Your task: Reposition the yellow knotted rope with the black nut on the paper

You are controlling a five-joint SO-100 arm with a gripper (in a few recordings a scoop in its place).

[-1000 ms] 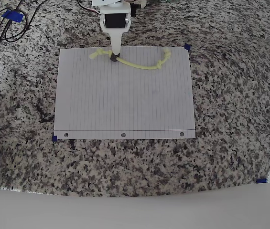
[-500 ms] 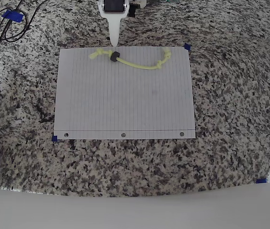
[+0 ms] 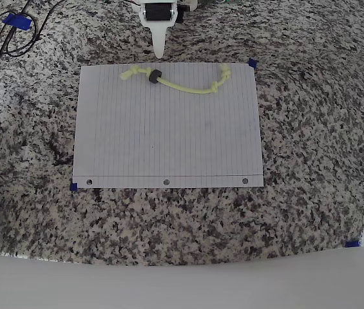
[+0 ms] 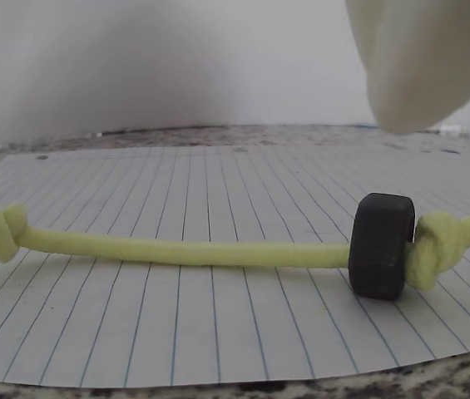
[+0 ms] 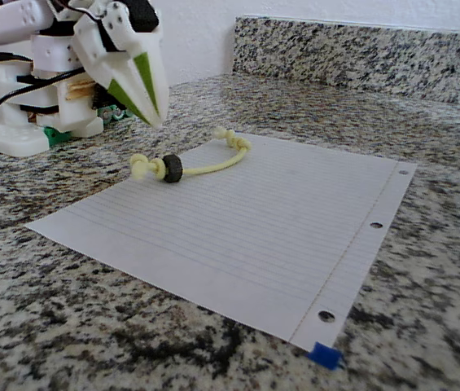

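Item: thin pale yellow knotted rope [image 3: 180, 84] with small black ring nut [image 3: 154, 76], lying along the white lined paper [image 3: 169, 138] far edge; white gripper [image 5: 150, 116] fingers pressed together above, empty—part them, descend beside the nut.

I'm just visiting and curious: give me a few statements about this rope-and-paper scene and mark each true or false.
1. The nut is threaded on the rope. True.
2. The gripper is clamped on the rope. False: it hangs clear of it, past the paper's edge in the overhead view.
3. The rope lies near the paper's punched holes. False: it lies along the opposite edge.
4. The nut sits against a knot. True.
5. The paper rests on a wooden table. False: it is a speckled granite counter.
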